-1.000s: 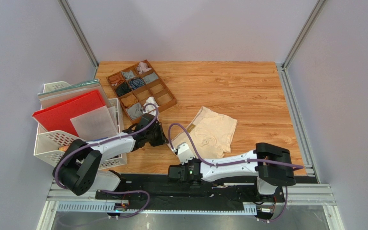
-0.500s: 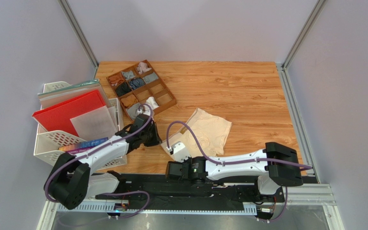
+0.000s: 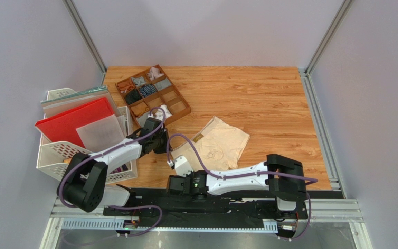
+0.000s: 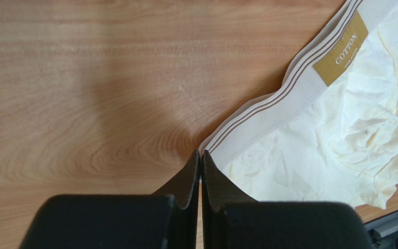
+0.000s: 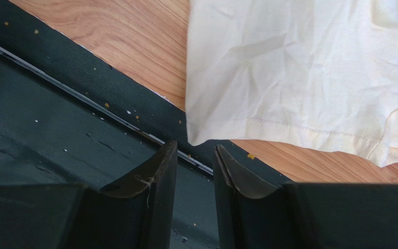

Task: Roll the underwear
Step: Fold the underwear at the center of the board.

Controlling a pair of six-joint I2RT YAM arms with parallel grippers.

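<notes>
The cream-beige underwear point(image 3: 222, 144) lies spread and rumpled on the wooden table, its tan waistband label point(image 4: 340, 49) facing up. My left gripper point(image 4: 200, 154) is shut, its tips pinching the near corner of the striped waistband point(image 4: 268, 101); from above, this gripper point(image 3: 160, 144) sits at the cloth's left edge. My right gripper point(image 5: 195, 153) is open with nothing between its fingers, hovering over the black base mat. The underwear's hem corner point(image 5: 198, 136) lies just ahead of its tips, apart from them. In the top view the right gripper point(image 3: 179, 162) is at the cloth's near-left corner.
A wooden divided tray point(image 3: 183, 111) holding small rolled garments stands at the back left, with a white cloth bundle point(image 3: 163, 110) at its near corner. A white plastic basket point(image 3: 50, 155) with a red folder point(image 3: 74, 120) stands left. The black base mat point(image 5: 56, 119) borders the table's near edge.
The underwear has been dragged left and nearer. My right gripper has opened and let go of the hem corner. The left arm has shifted slightly left and away, still shut.
</notes>
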